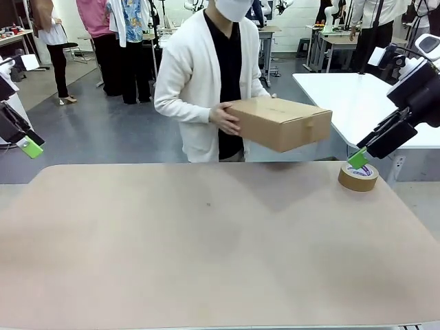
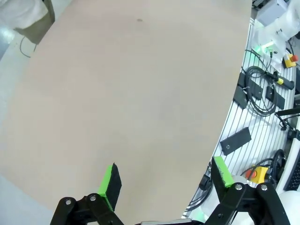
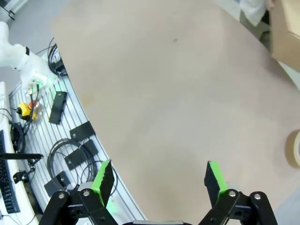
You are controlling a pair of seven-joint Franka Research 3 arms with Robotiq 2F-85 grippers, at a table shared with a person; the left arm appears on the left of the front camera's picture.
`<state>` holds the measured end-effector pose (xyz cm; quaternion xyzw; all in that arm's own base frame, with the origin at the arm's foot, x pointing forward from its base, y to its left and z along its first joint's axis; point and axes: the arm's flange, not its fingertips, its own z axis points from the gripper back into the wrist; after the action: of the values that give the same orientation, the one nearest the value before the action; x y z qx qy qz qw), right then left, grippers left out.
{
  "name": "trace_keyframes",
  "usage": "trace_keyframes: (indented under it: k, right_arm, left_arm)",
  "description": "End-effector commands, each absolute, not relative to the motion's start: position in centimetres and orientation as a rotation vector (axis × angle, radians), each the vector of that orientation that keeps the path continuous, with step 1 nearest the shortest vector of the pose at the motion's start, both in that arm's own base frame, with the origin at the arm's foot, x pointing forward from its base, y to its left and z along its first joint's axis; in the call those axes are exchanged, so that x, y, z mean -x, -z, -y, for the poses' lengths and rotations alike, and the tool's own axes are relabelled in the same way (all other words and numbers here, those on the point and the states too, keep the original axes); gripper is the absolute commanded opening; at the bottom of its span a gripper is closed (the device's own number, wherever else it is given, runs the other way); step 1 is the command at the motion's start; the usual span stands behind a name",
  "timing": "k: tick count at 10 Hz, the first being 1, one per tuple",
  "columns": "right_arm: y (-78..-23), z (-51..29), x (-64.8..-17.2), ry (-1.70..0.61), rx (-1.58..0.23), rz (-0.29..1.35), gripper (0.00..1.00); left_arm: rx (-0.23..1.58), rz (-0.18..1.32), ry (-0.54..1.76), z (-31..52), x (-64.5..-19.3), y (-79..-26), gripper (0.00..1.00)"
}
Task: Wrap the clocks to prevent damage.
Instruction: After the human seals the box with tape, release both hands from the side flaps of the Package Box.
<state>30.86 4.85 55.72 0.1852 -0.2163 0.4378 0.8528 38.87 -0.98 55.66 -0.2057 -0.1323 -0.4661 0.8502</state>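
No clocks are in view. A person in a white cardigan stands at the far side of the table, holding a brown cardboard box (image 1: 278, 122) just above its far edge; the box (image 3: 287, 33) also shows in the right wrist view. My left gripper (image 1: 29, 144) is high over the table's left part. In the left wrist view the left gripper (image 2: 166, 180) is open over the bare tabletop, holding nothing. My right gripper (image 1: 357, 159) hovers at the far right, high above and to one side of a roll of brown tape (image 1: 358, 177). Its own view shows the right gripper (image 3: 158, 180) open with nothing between the fingers.
The tan table (image 1: 206, 240) stretches across the front view. The tape roll (image 3: 294, 147) lies near its far right corner. Cables and black boxes (image 2: 262, 93) lie on the slatted bench beside the table's near edge.
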Motion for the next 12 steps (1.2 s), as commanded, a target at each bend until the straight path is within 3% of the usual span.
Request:
trace_keyframes:
  k: [1, 2, 6, 7, 9, 11, 12]
  right_arm:
    - [-55.5, -5.0, -30.1, -0.830, -0.307, 0.389, 1.00]
    - [-55.7, -4.9, -30.9, -0.921, -0.390, 0.455, 1.00]
    - [-55.8, -4.9, -30.8, -0.906, -0.376, 0.442, 1.00]
    - [-58.1, -2.9, -31.3, -1.073, -0.536, 0.351, 1.00]
    - [-61.5, 3.7, -34.4, -1.177, -0.853, 0.485, 1.00]
    - [-60.6, 9.1, -36.5, -1.208, -0.994, 0.618, 1.00]
    - [-59.8, 10.8, -36.8, -1.230, -1.004, 0.635, 1.00]
  left_arm:
    - [0.328, 0.285, 0.936, 1.2, -37.9, -55.8, 1.00]
    - [0.433, 0.279, 0.982, 1.0, -38.9, -55.7, 1.00]
    - [0.433, 0.279, 0.982, 1.0, -38.9, -55.7, 1.00]
    - [0.417, 0.279, 0.979, 1.0, -38.8, -55.6, 1.00]
    - [0.684, 0.434, 1.108, -4.0, -39.3, -58.0, 1.00]
    - [0.908, 0.488, 1.365, -8.1, -39.3, -57.8, 1.00]
    - [0.925, 0.559, 1.438, -10.0, -38.7, -58.1, 1.00]
